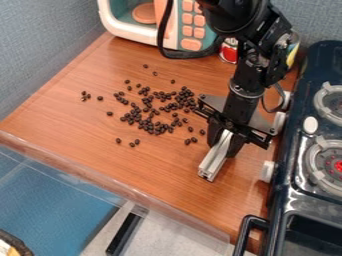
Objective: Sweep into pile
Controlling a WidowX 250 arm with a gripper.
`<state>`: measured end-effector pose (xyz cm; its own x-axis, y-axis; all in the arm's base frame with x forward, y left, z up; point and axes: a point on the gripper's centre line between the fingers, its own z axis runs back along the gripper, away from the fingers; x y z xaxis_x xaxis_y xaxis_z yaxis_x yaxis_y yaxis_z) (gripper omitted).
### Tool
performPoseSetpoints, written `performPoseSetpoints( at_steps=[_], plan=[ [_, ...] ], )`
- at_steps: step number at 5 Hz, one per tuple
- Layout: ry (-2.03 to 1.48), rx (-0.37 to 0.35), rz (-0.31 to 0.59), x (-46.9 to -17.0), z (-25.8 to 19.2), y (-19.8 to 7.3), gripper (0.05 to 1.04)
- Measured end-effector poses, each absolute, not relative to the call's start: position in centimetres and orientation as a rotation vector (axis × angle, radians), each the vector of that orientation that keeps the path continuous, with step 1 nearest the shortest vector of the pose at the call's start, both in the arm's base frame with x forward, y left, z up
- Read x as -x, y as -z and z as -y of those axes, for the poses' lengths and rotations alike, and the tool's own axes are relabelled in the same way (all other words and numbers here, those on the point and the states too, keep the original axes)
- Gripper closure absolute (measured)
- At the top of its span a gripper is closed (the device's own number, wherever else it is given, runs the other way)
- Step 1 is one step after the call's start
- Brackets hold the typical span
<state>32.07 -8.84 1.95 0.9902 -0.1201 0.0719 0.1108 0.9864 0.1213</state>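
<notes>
Dark brown beans (152, 111) lie loosely scattered on the wood-toned counter (133, 170), from the centre to the left of the frame. The black pincer (224, 144) is positioned right of centre, clenched on a silver bar (214, 159). Relative to the pincer, the beans extend leftward and toward the upper left; the nearest are near it, the outermost well apart. The stove (288, 192) occupies the right edge.
</notes>
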Motion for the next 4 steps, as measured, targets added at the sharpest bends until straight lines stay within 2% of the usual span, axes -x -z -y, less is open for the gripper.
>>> performPoseSetpoints(
  at_steps=[2, 4],
  plan=[
    [0.112, -0.128, 0.076, -32.1, 7.7, -1.7, 0.727],
    [0.162, -0.135, 0.081, -32.2, 4.8, -1.6, 0.727]
  ],
)
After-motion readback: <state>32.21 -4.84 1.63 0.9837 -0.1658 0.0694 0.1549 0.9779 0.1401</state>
